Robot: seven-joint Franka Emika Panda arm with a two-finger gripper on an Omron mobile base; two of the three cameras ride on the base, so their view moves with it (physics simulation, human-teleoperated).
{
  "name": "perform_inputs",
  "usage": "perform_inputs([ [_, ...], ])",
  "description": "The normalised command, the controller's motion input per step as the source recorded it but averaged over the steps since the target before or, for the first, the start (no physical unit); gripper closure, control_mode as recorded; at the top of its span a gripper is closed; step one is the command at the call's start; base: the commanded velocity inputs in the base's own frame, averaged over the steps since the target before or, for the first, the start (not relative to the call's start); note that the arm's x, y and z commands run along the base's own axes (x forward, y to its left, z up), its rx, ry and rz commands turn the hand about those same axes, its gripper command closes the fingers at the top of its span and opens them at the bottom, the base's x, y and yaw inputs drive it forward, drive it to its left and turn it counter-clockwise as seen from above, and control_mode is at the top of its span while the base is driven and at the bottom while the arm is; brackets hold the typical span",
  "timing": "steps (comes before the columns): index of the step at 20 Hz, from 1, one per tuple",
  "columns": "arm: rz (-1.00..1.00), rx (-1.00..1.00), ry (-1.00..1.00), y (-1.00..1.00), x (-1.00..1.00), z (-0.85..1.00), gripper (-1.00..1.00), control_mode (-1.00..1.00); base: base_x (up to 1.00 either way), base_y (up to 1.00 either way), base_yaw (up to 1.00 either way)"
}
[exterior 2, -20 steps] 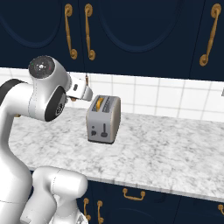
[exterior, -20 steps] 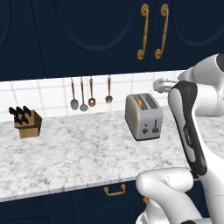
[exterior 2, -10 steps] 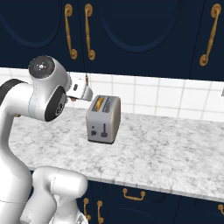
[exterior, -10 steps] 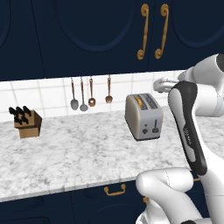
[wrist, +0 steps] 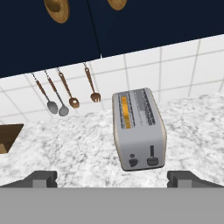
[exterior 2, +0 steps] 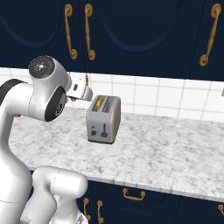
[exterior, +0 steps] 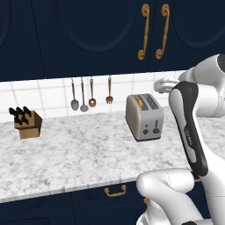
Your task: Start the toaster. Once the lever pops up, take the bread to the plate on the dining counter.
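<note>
2 slots on the toaster (wrist: 138,128), bread (wrist: 125,112) sits down in the left one. Toaster stands on the marble table (exterior: 79,149) by the tiled wall. Lever (wrist: 152,154) on its near end panel. Pincer (wrist: 112,178) wide open, holding nothing, well back from the toaster.

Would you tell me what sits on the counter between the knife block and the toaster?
Nothing: bare marble between knife block and toaster, left base view.
</note>
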Motion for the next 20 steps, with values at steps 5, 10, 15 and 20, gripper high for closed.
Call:
perform_inputs([
  [5,0.00,0.00,0.00,0.00,0.00,0.00,-1.00,-1.00,0.00,0.00,0.00],
  [10,0.00,0.00,0.00,0.00,0.00,0.00,-1.00,-1.00,0.00,0.00,0.00],
  [15,0.00,0.00,0.00,0.00,0.00,0.00,-1.00,-1.00,0.00,0.00,0.00],
  [20,0.00,0.00,0.00,0.00,0.00,0.00,-1.00,-1.00,0.00,0.00,0.00],
])
